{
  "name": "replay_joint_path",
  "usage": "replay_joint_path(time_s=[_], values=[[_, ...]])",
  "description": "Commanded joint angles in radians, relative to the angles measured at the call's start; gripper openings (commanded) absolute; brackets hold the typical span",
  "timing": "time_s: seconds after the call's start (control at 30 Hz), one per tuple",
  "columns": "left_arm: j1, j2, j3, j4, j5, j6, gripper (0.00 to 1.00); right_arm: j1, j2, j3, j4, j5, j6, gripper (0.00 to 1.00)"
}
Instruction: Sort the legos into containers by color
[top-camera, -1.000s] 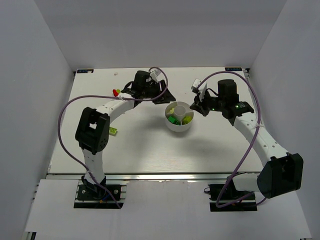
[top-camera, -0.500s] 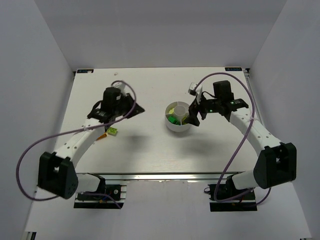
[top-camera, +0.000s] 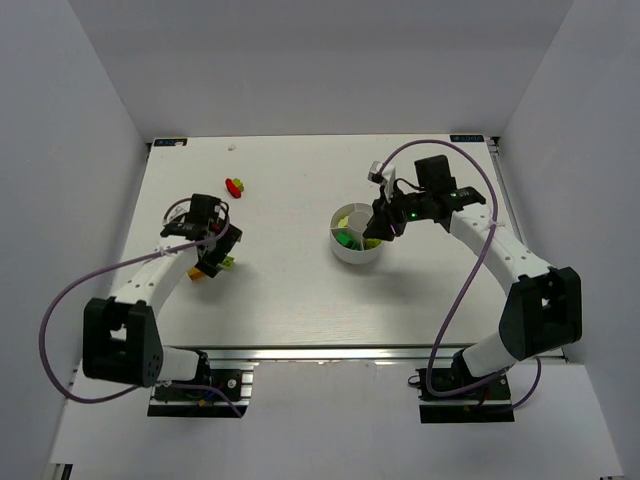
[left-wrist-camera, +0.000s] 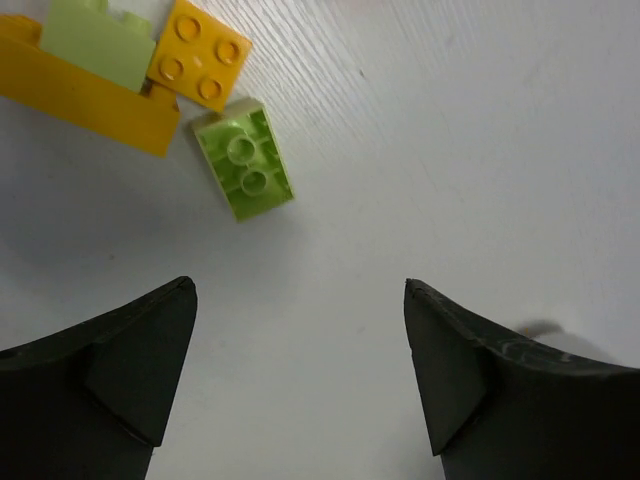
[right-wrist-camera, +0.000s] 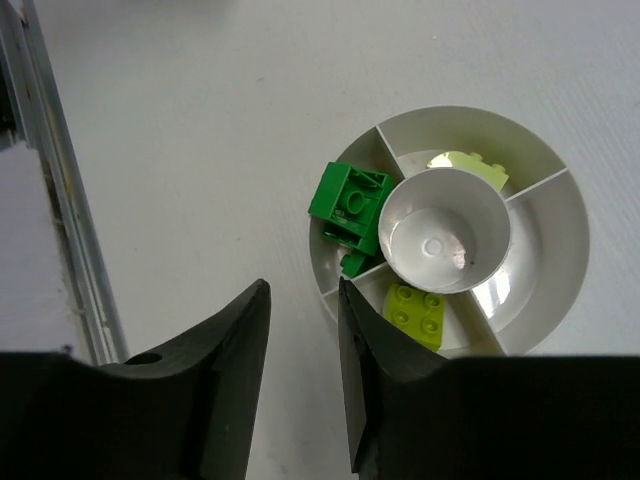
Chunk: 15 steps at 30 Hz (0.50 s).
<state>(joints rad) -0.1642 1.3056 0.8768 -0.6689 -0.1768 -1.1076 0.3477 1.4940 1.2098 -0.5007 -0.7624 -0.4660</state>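
Left wrist view: left tool (left-wrist-camera: 300, 290) has its fingers wide apart with nothing between them, above bare tabletop (left-wrist-camera: 480, 130). Just ahead of it lies the loose lime brick (left-wrist-camera: 245, 165), hollow face up. One corner looks to be touching the orange square brick (left-wrist-camera: 200, 55), which lies against a long orange brick (left-wrist-camera: 85, 90) carrying a pale green brick (left-wrist-camera: 95, 40). In the top view this cluster sits well left of the divided dish (right-wrist-camera: 545, 215). A red brick (top-camera: 235, 186) lies against a lime piece, also left of the dish and farther back.

Right wrist view: right tool (right-wrist-camera: 303, 290) shows only a narrow gap between its fingers and holds nothing. It hangs over the dish's left edge.

Dish contents:
- dark green brick (right-wrist-camera: 350, 205), tilted and apparently overhanging the outer wall
- sorted lime brick (right-wrist-camera: 418, 312) in the next wedge
- a pale piece (right-wrist-camera: 465, 165) in another wedge
- centre cup (right-wrist-camera: 445, 230) bare

Risks (my judgement):
- A descent by the right tool could knock the dark green brick out, or shift the light dish.
- Closing the left tool on the lime brick may drag the orange square brick along, since the two are so close. That would put two colours in one wedge.
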Motion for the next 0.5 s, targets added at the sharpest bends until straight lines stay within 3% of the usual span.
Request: replay_joint_path(time_s=[0.0,0.1,0.47], values=[[0.012,0.076,0.112,-0.07,-0.124,-0.084,0.89,0.008,-0.001,0.04,0.011,0.02,0.032,0.46],[0.012,0.176,0.187,-0.135,-0.162,-0.101,0.84,0.007,-0.009,0.034,0.027,0.038,0.035,0.53],[0.017,0.27,0.197,-0.12,-0.145,-0.109,0.79,0.007,-0.024,0.017,0.047,0.063,0.035,0.54]])
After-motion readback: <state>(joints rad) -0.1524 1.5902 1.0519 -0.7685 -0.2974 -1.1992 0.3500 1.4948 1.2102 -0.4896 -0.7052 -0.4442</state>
